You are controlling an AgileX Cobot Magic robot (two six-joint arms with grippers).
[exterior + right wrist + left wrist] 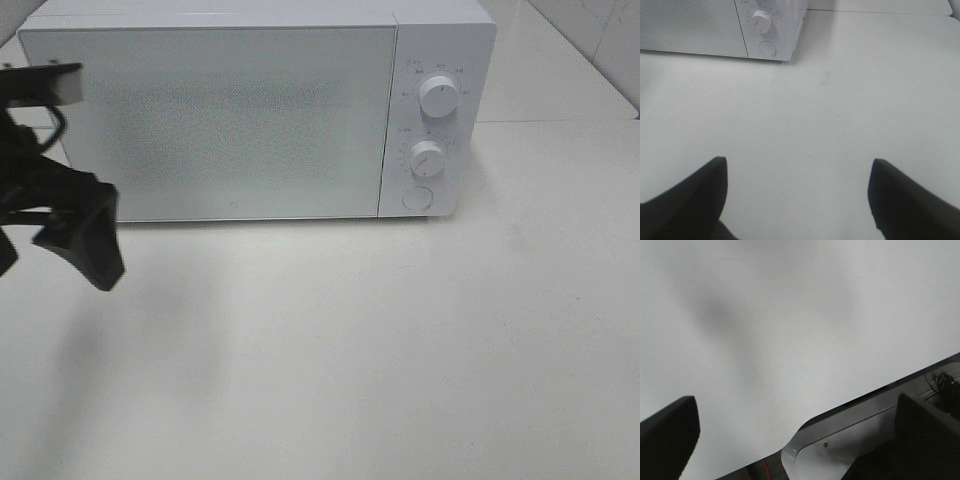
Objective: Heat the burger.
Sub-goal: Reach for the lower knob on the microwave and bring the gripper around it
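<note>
burger: not in any of the three views, can't tell where it is
microwave [445, 40] sits at 12 o'clock on the white table [350, 350], door [210, 120] shut, frosted front shows nothing of the inside
control panel on the microwave's 3 o'clock side: upper knob [439, 95], lower knob [427, 159] right under it at 6 o'clock, round button [417, 198] below that again
left gripper [797, 440]: jaws wide apart, nothing between the fingers [667, 440]
high view has it at the 9 o'clock edge of frame, above the table, overlapping the door's 9 o'clock end in the picture; can't tell the gap to the door
soft shadow on the table toward 6 o'clock of it
its wrist cam sees bare tabletop, the table's edge, a pale metal part [840, 440] past that edge and black cables [945, 385] by it
right gripper [799, 200]: jaws apart, nothing between them, only tabletop under them; out of frame in the high view
its wrist cam catches the lower knob and round button, well apart from the fingertips
</note>
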